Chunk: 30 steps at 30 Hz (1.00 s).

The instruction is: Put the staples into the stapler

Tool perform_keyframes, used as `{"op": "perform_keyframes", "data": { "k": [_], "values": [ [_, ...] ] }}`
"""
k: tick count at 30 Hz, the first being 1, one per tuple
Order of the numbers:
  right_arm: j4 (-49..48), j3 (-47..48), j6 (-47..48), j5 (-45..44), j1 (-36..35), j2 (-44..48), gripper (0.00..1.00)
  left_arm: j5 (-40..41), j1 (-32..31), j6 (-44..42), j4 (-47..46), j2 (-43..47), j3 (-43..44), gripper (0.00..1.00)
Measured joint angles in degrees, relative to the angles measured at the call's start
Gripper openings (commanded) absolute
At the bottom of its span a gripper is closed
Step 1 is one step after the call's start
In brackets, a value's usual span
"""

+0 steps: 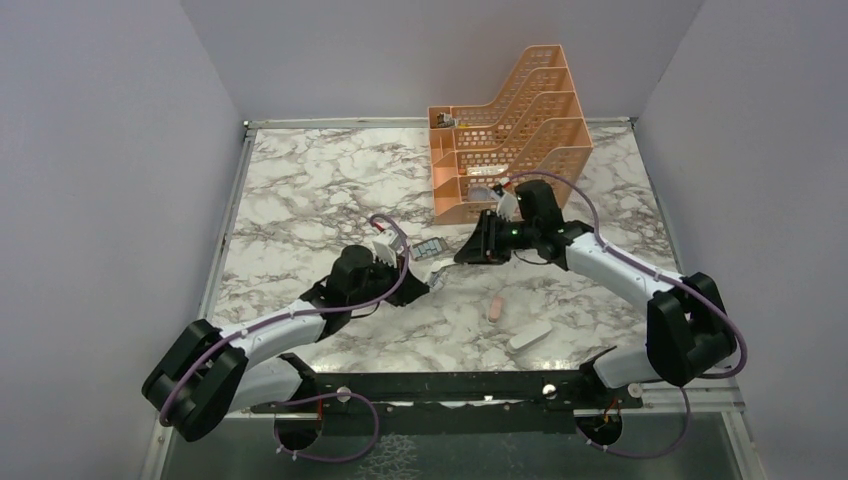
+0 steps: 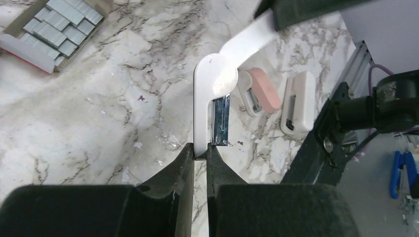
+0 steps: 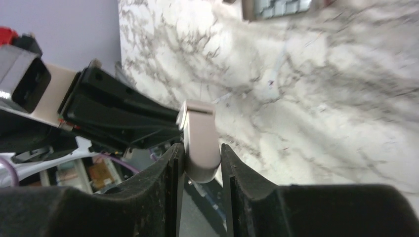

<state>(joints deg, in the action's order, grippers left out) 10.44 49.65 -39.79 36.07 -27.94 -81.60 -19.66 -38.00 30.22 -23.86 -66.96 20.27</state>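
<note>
I find my left claw [image 2: 200,150] closed tight on the base end of the white stapler [image 2: 205,98], whose metal channel is exposed. My right claw [image 3: 201,158] is clamped on that stapler's hinged-open top, over the middle of the worktop. The staples [image 2: 62,22] lie packed in rows near the middle, apart from it.
</note>
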Motion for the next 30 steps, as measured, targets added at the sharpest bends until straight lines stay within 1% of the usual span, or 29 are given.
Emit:
{"op": "perform_keyframes", "data": {
  "k": [3, 5, 6, 9, 11, 14, 18, 21, 25, 30],
  "values": [
    [0.5, 0.9, 2.4, -0.3, 2.6, 0.4, 0.43, -1.4, 0.0, -0.9, 3.1, 2.5, 0.8, 0.0],
    [1.1, 1.0, 3.4, -0.3, 3.7, 0.9, 0.49, -1.9, 0.0, -1.7, 4.8, 4.3, 1.9, 0.0],
    [1.3, 1.0, 3.8, -0.3, 4.1, 1.2, 0.53, -1.9, 0.0, -1.9, 5.2, 4.9, 2.4, 0.0],
    [1.0, 0.9, 3.9, 0.4, 4.5, 1.9, 0.69, -1.8, 0.0, -2.6, 6.9, 5.8, 3.7, 0.0],
    [-0.7, 0.0, 3.4, 1.8, 4.5, 2.7, 0.76, -1.8, 0.0, -2.5, 7.3, 5.7, 4.0, 0.0],
    [-5.0, -3.4, 1.2, 3.7, 4.5, 4.7, 0.83, -1.7, 0.1, -2.2, 7.7, 4.7, 4.8, 0.0],
    [-9.7, -7.7, -3.3, 3.9, 3.5, 6.8, 0.84, -1.0, 0.1, -1.2, 7.7, 3.2, 5.5, 0.0],
    [-11.7, -9.1, -8.0, 1.3, 2.0, 7.7, 0.84, -0.1, 0.1, -0.7, 7.7, 2.4, 5.6, 0.0],
    [-14.2, -11.0, -14.6, -5.2, -0.6, 9.2, 0.82, 0.8, 0.0, -0.3, 7.7, 1.8, 5.6, 0.0],
    [-14.3, -11.4, -22.1, -14.6, -4.5, 9.4, 0.79, 1.6, 0.0, 0.4, 7.6, 1.4, 5.6, 0.0]
  ]
}}
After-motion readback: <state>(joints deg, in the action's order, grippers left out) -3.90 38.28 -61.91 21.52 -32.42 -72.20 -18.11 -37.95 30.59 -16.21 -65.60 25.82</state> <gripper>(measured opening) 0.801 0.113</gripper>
